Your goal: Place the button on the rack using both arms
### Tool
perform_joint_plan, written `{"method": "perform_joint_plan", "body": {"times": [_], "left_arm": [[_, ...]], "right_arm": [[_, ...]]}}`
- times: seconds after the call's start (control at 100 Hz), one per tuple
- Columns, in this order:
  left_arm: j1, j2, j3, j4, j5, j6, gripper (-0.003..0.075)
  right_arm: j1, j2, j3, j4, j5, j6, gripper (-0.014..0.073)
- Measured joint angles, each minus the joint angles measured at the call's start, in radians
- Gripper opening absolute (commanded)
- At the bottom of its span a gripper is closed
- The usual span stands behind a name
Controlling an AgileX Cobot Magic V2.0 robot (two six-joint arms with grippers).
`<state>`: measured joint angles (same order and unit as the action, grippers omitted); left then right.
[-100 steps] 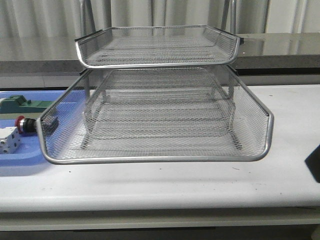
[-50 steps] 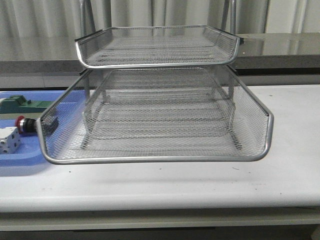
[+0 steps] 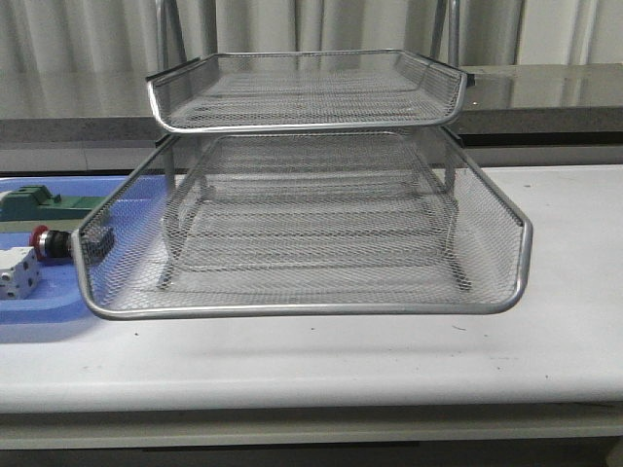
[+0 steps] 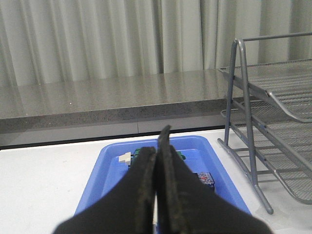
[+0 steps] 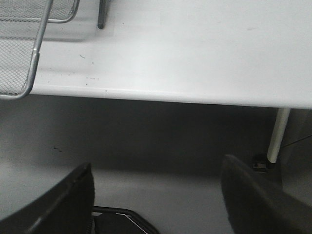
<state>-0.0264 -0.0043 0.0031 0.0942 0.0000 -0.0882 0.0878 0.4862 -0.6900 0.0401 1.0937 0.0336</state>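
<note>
Now the right arm's dark edge has left the front view, its fingers (image 5: 156,195) spread above the level of the counter (image 3: 545,321), left fingers (image 4: 157,195) pressed together and empty, while the button (image 3: 47,241) waits in the blue tray (image 3: 39,311) beside the rack (image 3: 302,233), unpicked.

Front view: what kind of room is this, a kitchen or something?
Probably a robot test lab, not a kitchen: a plain white table holding a wire-mesh letter rack and a blue parts tray, with curtains behind.

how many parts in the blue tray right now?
3 visible: the green block at the back of the blue tray, the button in the middle by the rack, the white-grey block nearest the camera. The image edge may hide more.
</note>
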Motion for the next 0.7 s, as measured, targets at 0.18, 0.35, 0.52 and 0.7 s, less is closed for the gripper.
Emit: {"method": "perform_joint_plan", "body": {"times": [0.18, 0.35, 0.52, 0.7], "left_arm": [[0.0, 0.0, 0.0, 0.0, 0.0, 0.0, -0.002], [0.0, 0.0, 0.0, 0.0, 0.0, 0.0, -0.002], [0.0, 0.0, 0.0, 0.0, 0.0, 0.0, -0.002], [0.0, 0.0, 0.0, 0.0, 0.0, 0.0, -0.002]], "right_arm": [[0.0, 0.0, 0.0, 0.0, 0.0, 0.0, 0.029], [0.0, 0.0, 0.0, 0.0, 0.0, 0.0, -0.0047], [0.0, 0.0, 0.0, -0.002, 0.0, 0.002, -0.0068], [0.0, 0.0, 0.0, -0.002, 0.0, 0.002, -0.0068]]}}
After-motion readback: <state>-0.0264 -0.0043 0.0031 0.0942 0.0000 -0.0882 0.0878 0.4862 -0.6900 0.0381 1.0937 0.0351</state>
